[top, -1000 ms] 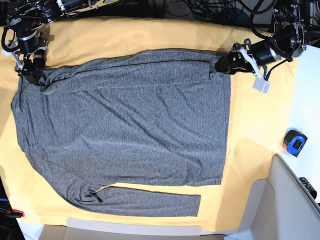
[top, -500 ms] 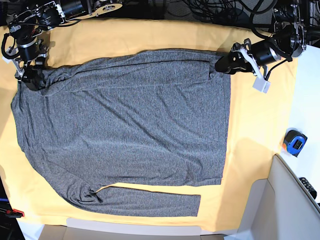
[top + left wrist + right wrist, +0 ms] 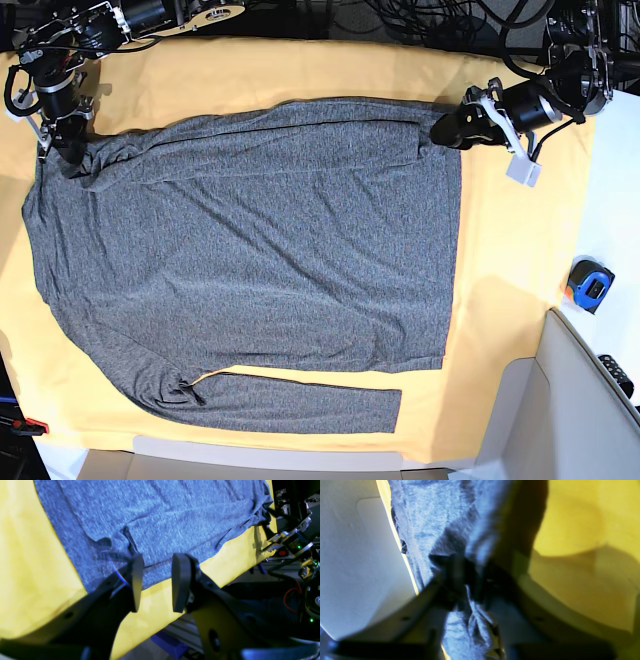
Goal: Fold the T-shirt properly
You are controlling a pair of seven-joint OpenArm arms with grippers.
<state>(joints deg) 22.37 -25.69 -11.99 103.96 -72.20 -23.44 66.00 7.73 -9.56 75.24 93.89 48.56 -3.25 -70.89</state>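
The dark-grey T-shirt (image 3: pixel 250 250) lies spread flat on the yellow-orange cloth (image 3: pixel 510 260), one long sleeve stretched along the near edge. My right gripper (image 3: pixel 68 155) sits at the shirt's far-left corner. In the blurred right wrist view its dark jaws (image 3: pixel 470 580) are pinched together on a bunched fold of the T-shirt (image 3: pixel 425 517). My left gripper (image 3: pixel 438 131) rests at the far-right corner. Up close it (image 3: pixel 157 566) stands open, its fingers just over the T-shirt's (image 3: pixel 175 512) hem, with only air between them.
A blue and black tape measure (image 3: pixel 590 283) lies on the white surface at right, near a black remote (image 3: pixel 615 372). A white panel (image 3: pixel 580 400) fills the near-right corner. Cables and arm bases line the far edge. A small red item (image 3: pixel 35 427) sits near left.
The right gripper has closed on the shirt's far-left corner and shifted slightly toward the far edge. The left arm and the shirt's body stay as they were.
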